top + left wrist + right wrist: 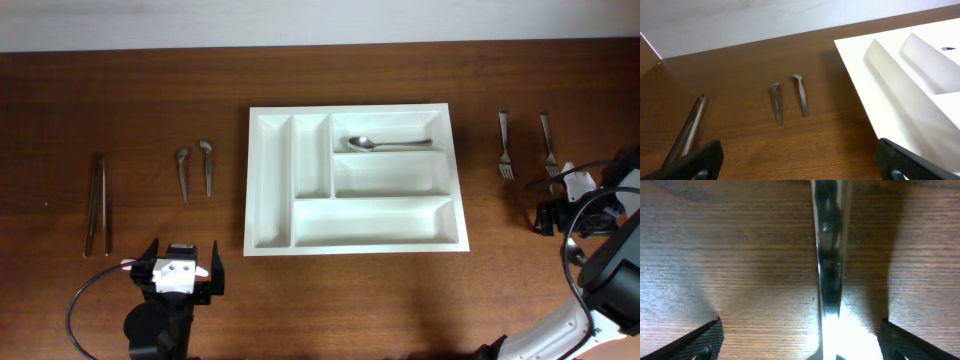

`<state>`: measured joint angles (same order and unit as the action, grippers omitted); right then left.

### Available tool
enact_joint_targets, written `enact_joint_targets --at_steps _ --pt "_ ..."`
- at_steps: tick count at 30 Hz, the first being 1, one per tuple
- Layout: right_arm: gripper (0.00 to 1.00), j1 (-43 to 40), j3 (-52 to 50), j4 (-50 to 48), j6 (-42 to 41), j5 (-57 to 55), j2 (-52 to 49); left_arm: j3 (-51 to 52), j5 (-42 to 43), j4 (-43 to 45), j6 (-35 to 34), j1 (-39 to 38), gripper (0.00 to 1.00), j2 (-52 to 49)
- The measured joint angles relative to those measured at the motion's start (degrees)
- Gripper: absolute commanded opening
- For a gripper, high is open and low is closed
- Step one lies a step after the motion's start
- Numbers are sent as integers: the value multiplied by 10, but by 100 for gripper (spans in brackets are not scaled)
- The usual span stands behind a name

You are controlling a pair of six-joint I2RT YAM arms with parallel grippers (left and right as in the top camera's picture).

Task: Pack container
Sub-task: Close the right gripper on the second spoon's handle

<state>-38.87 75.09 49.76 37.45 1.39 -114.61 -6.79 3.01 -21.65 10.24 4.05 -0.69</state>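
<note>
The container [370, 222] is sitting in the middle of the table [100, 100], a big white tray with two long narrow compartments running near to far on its left side and three wide ones stacked on its right. One spoon [388, 144] is lying crosswise in the farthest wide compartment, bowl pointing left; the other four compartments are showing only white plastic.

Over on the right, two forks are lying side by side, well apart from the tray, tines pointing to the near edge: the left fork [505, 145] and the right fork [549, 145]. The right gripper [800, 327] is hovering low over the handle of a spoon nearer than that right fork; in its wrist view the shiny handle is running straight down the middle, and the fingers [700, 337] are standing wide apart on either side, gripping nothing.

On the left, two short utensils [789, 99] with bent heads are lying side by side between the tray and a pair of long thin utensils [97, 205] further left. The left gripper [799, 155] is waiting at the near left of the table, jaws spread fully, empty, and apart from all the cutlery.
</note>
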Motion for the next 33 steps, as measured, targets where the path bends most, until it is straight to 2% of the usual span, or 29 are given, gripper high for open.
enact_joint_targets --at_steps 9,13,15,17,20,24,25,30,33 --pt "99 0 5 3 -2 -5 -6 0 0 0 0 0 99 0" --pt "87 0 6 0 -3 -9 -7 0 0 0 0 0 99 0" --pt "75 0 8 0 -4 -9 -8 0 0 0 0 0 99 0" --pt "57 0 8 0 -6 -9 -9 0 0 0 0 0 99 0" --pt "41 0 8 -1 -6 -8 -9 0 0 0 0 0 99 0" --pt "31 0 8 -4 -19 -6 -9 0 0 0 0 0 99 0" --pt "22 0 8 -4 -23 -5 -9 0 0 0 0 0 99 0" --pt "4 0 8 -6 -36 -1 -9 0 0 0 0 0 99 0" --pt "4 0 8 -15 -53 0 -9 0 0 0 0 0 99 0"
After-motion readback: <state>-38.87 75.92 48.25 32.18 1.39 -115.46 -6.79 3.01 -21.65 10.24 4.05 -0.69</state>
